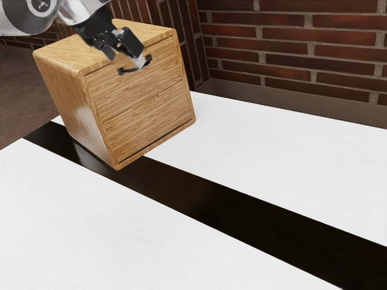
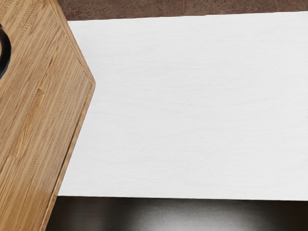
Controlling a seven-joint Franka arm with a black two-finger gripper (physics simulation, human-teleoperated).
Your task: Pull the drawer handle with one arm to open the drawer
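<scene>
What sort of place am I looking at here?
Probably a computer-rendered indoor test room: a red brick wall behind, a white table with a black stripe across it, and a wooden drawer cabinet on it.

The white table (image 1: 290, 151), crossed by a black stripe (image 1: 242, 217), carries one wooden drawer box (image 1: 139, 115), directly under the gripper (image 1: 134, 57).

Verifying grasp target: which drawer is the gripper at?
The upper drawer, the one bearing the black handle, where the gripper sits; the lower drawer shows no handle.
</scene>
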